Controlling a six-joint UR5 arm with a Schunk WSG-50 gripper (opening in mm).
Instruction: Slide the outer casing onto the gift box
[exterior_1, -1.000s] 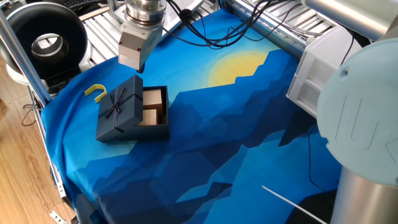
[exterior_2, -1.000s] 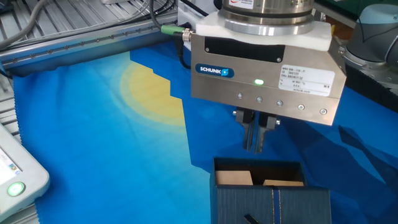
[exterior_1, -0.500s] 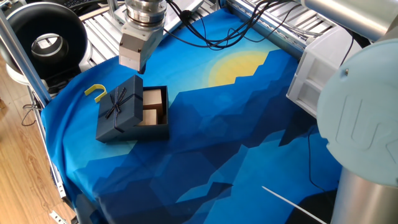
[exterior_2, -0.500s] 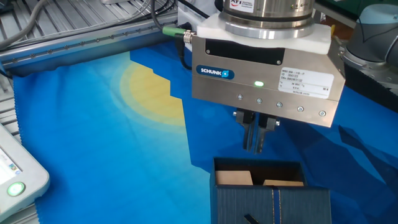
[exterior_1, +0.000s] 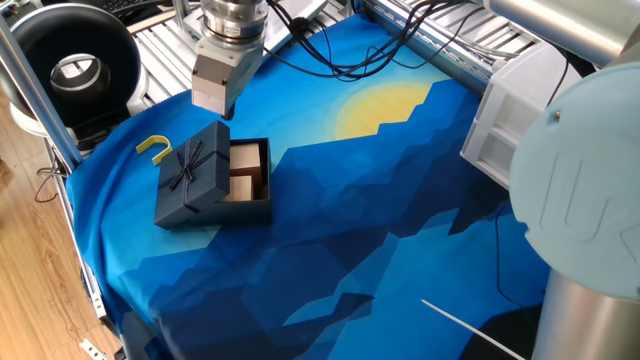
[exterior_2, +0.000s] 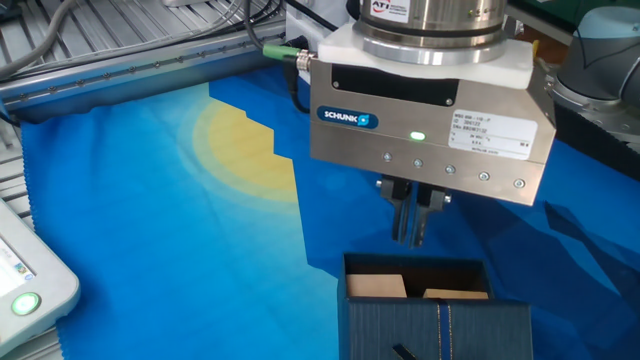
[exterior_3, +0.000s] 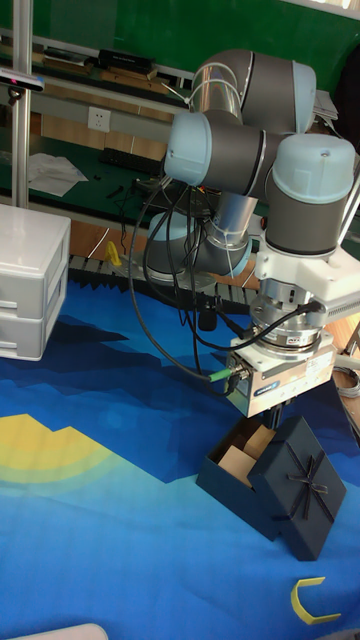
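Note:
The outer casing (exterior_1: 190, 178), dark navy with a ribbon cross and bow, lies tilted over the left part of the gift box (exterior_1: 250, 170). The box's tan compartments show on the right side. In the other fixed view the casing (exterior_2: 440, 325) fills the bottom edge, with the open box end (exterior_2: 410, 285) just behind it. My gripper (exterior_1: 224, 112) hangs above the far edge of the box and touches nothing. Its fingers (exterior_2: 405, 215) are pressed together with nothing between them. The tall fixed view shows the casing (exterior_3: 305, 480) leaning on the box (exterior_3: 235, 462) below the gripper body.
A small yellow hook (exterior_1: 155, 148) lies on the blue cloth just left of the casing. A white drawer unit (exterior_1: 510, 125) stands at the right edge. A black round device (exterior_1: 75, 65) sits at the back left, and cables (exterior_1: 340, 50) trail behind the gripper.
The gripper has not moved, still shut and above the box. Casing and box have not moved.

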